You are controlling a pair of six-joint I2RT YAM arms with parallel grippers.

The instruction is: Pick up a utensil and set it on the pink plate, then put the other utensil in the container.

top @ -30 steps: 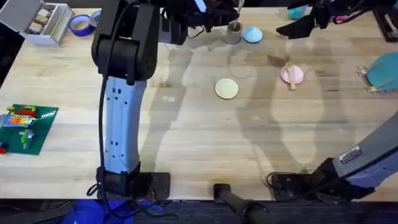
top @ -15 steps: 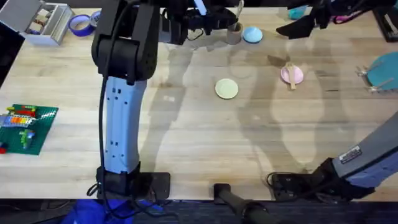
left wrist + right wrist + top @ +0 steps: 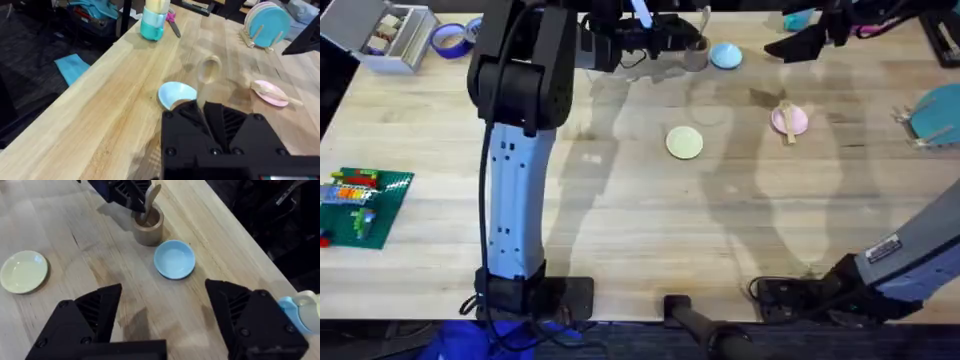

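Up at the far edge of the pale, planked wooden worktop (image 3: pixel 620 230), the left gripper (image 3: pixel 131 194) hangs just over the small brown cylindrical cup (image 3: pixel 147 226), and the slim light wooden spoon (image 3: pixel 149 201) stands tilted inside that cup, bowl end up, its handle down in the opening. The black fingers sit right beside the spoon's upper part; whether they clamp it or stand apart from it cannot be told. Just beside the cup lies a small round light blue plate (image 3: pixel 174 259), glossy and shallow. Nearer the middle of the worktop rests a small round pale yellow-green plate (image 3: pixel 684 142), smooth and bare. Well to its right sits the small round pale pink plate (image 3: pixel 794 119), with the short light wooden fork (image 3: pixel 785 122) laid across it, one end reaching past the rim. The right gripper (image 3: pixel 160 315) hovers above the worktop near the blue plate, its two chunky black fingers (image 3: pixel 90 312) spread wide apart with nothing between them.
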